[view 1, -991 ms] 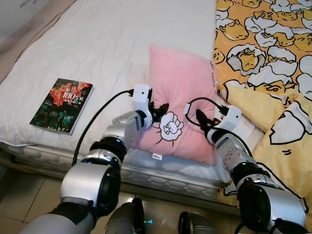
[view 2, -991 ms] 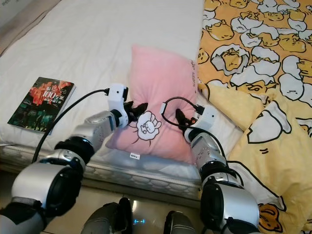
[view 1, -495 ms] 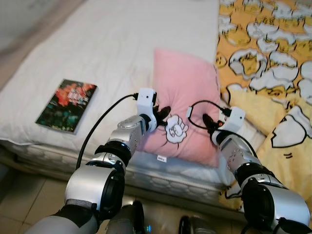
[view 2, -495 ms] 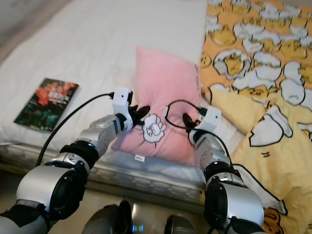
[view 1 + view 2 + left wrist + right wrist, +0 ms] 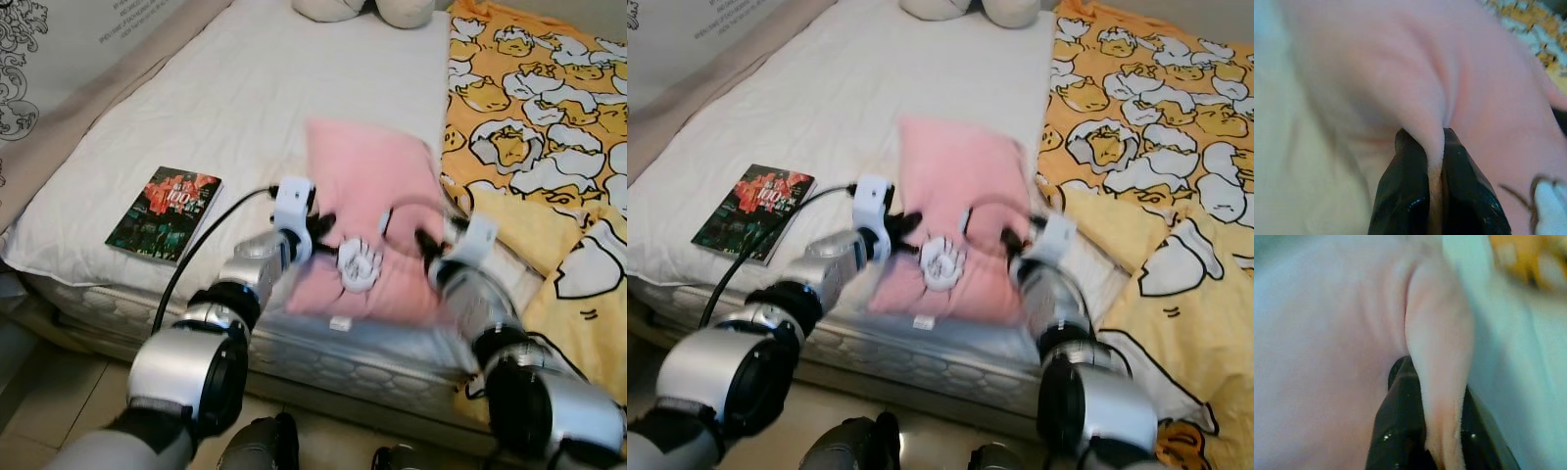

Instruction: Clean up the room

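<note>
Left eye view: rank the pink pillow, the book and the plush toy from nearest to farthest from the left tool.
1. Pink pillow: pinched in the left tool itself.
2. Book: on the white sheet, to the robot's left.
3. Plush toy: at the bed's far end.

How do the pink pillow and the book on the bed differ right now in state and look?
The pink pillow is pinched by both grippers, left gripper and right gripper, each shut on a fold of it; the book lies untouched. The pillow is soft, plain pink with a white patch; the book is flat, with a dark, busy cover. The pillow is mid-bed beside the yellow blanket; the book lies to the robot's left. Only the book rests on the white mattress.
</note>
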Robot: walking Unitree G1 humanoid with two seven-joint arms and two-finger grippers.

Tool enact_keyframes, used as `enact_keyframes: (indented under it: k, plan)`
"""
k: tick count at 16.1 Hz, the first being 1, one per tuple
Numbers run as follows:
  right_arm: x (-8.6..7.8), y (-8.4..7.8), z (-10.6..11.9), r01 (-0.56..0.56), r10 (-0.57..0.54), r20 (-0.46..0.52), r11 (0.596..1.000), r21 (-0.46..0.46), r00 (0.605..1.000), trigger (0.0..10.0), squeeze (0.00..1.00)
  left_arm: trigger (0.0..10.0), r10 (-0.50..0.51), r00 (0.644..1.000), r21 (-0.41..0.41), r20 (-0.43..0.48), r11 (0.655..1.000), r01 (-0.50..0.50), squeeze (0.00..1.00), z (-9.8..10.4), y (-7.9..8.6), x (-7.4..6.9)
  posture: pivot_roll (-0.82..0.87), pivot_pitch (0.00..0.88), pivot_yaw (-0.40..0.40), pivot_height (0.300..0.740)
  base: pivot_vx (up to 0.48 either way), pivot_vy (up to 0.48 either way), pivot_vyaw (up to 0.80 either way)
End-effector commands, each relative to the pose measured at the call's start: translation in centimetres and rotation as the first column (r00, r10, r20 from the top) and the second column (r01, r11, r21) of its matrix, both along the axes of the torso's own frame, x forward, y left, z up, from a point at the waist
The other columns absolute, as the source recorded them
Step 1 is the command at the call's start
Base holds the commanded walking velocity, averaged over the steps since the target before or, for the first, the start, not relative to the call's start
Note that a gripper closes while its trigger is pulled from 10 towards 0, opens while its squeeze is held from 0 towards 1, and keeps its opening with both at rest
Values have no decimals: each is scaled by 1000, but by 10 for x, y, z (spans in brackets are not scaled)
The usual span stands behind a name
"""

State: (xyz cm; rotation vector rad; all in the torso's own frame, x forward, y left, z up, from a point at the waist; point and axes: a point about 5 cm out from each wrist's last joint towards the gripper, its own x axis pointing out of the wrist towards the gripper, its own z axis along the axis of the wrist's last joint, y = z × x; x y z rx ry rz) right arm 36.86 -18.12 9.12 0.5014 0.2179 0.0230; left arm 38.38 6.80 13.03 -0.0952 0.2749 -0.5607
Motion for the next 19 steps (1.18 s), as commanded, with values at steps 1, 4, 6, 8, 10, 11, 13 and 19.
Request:
enact_keyframes:
  k: [1,4,6,8,10,11,13,19]
  plan:
    - [17,-8,41,40,-37,162,999,-12,986,0,0,0,-23,986,3,167,1000,23,0,43,-3,14,44,0,12,732,0,0,0]
    - [25,-14,83,133,-84,344,983,-123,935,0,0,0,-47,903,126,427,992,-8,0,99,9,26,54,0,14,732,0,0,0]
    - [16,-13,85,224,-121,427,954,-201,896,10000,0,10000,-63,843,164,535,986,-31,0,116,14,26,61,0,14,732,0,0,0]
    - [-10,-3,57,290,-163,443,927,-236,882,10000,0,10000,-79,832,138,549,990,3,0,114,17,24,59,0,17,732,0,240,0]
    - [-24,3,41,300,-177,424,923,-242,888,10000,0,10000,-32,856,125,516,991,-38,0,105,23,25,47,0,31,732,0,480,0]
    - [-28,7,34,286,-163,409,922,-259,898,10000,0,10000,-16,857,127,516,990,-58,0,102,25,25,43,0,36,732,0,480,0]
    - [-31,8,31,281,-151,405,917,-283,902,10000,0,10000,7,858,143,514,985,-94,0,95,27,24,35,0,46,732,0,480,0]
    - [-25,8,45,270,-117,426,908,-319,897,10000,0,10000,20,850,137,526,985,-108,0,90,24,22,39,0,35,732,0,480,0]
